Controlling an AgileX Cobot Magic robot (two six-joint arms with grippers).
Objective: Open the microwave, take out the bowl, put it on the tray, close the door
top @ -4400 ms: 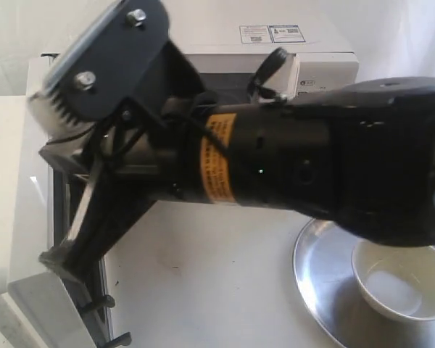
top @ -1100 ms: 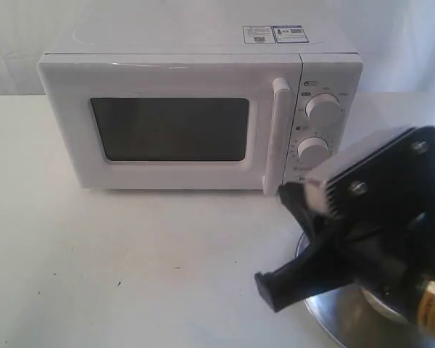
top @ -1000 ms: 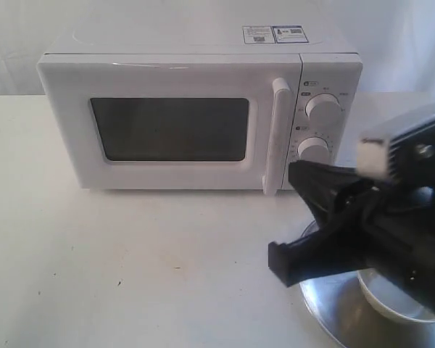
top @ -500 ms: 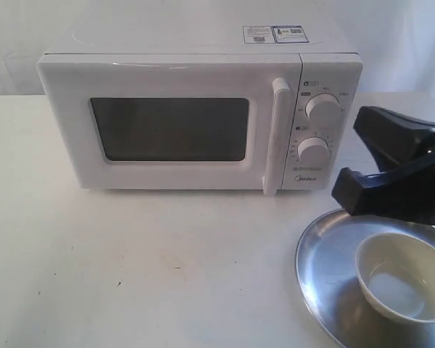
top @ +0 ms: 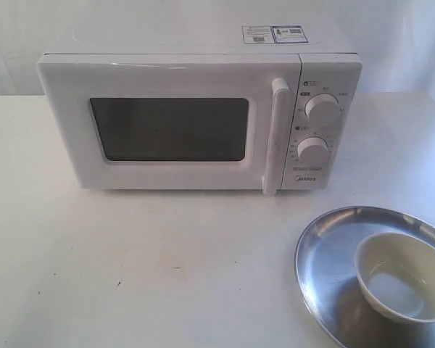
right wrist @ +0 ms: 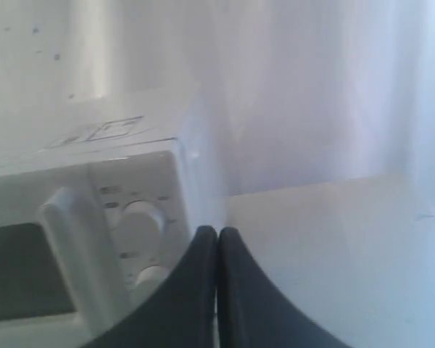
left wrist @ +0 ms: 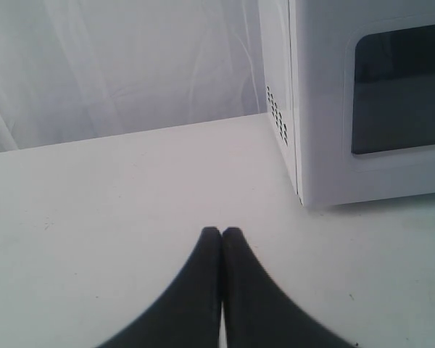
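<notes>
Seen w/ the microwave (top: 199, 119) as marker: its door (top: 167, 127) sits flush shut, and the tall handle (top: 278, 138) stands upright beside the two knobs (top: 322, 109). The bowl (top: 402, 275) rests inside the tray (top: 326, 246), mouth up, in front of the microwave and off its knob-side corner, well apart from it.

My left gripper (left wrist: 222, 235) hangs low off the microwave's window-end corner, tips pressed together w/ nothing between them. My right gripper (right wrist: 217, 233) is likewise pinched closed & empty, facing the microwave's knob side. That pic is hazy, so how high it hangs I can't tell. Neither arm shows in the exterior view.

As I judge it, every step looks done. Should the bowl need a nudge, it lies toward the knob side, so my right arm is prob. the nearer one, coming in from above.
</notes>
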